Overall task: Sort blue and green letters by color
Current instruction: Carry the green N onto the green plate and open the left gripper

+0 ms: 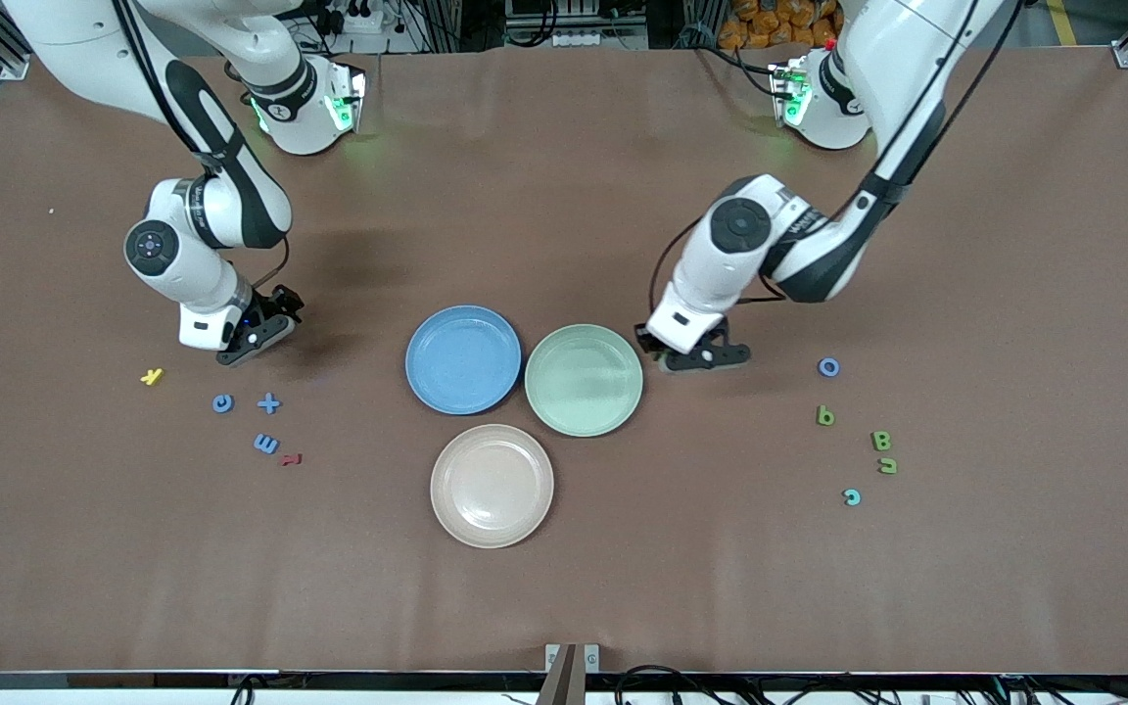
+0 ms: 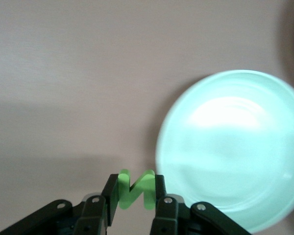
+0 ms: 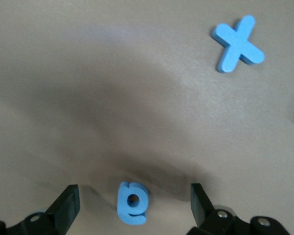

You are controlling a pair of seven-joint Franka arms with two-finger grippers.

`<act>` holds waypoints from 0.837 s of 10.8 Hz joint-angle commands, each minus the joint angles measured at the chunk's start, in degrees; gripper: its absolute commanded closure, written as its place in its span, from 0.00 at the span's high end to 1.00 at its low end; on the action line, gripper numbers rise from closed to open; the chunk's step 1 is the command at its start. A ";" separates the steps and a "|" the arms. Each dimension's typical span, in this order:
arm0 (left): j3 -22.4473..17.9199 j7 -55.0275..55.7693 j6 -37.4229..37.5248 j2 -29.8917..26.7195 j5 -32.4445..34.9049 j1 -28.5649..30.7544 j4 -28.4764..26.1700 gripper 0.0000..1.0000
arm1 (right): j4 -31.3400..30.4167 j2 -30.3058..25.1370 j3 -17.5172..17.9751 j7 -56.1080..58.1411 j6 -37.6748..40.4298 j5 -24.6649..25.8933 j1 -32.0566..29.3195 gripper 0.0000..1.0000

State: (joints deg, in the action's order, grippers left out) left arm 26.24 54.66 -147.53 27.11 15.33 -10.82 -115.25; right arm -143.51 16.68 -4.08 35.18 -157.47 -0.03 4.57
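Beside the pale green plate (image 1: 584, 380), left end effector (image 2: 135, 196) pinches a green foam zigzag letter (image 2: 135, 192) for drop-off; right end effector (image 3: 132, 204), spread, straddles a blue foam letter (image 3: 133, 202).

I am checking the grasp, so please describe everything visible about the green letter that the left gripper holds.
The green letter is a small, chunky, bright green piece with a zigzag outline like an N or Z; it looks like foam. The left gripper is shut on it, one finger pressing each side, so its whole outline shows between them. It lies flat in the grip and hangs over the brown table, just beside the rim of the green plate, not yet over it. Nothing else touches it.
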 commanded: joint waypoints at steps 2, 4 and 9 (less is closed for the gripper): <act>-0.31 8.08 1.01 5.75 0.93 -6.83 9.84 0.06 | -0.80 -1.04 0.13 -0.64 -0.29 -0.23 0.18 1.00; -0.48 9.94 1.01 8.22 1.19 -8.60 12.93 0.74 | -0.80 -1.04 0.04 -0.55 -0.29 -0.23 0.09 1.00; -0.40 4.70 3.89 4.47 1.81 -4.85 12.07 1.00 | -1.59 -1.21 0.04 0.06 -0.29 -0.23 -0.43 1.00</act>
State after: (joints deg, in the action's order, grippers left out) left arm 25.75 62.72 -147.32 34.66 15.41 -18.48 -103.03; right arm -143.69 16.68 -4.24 35.14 -157.49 -0.03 4.73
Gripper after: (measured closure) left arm 0.106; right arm 0.000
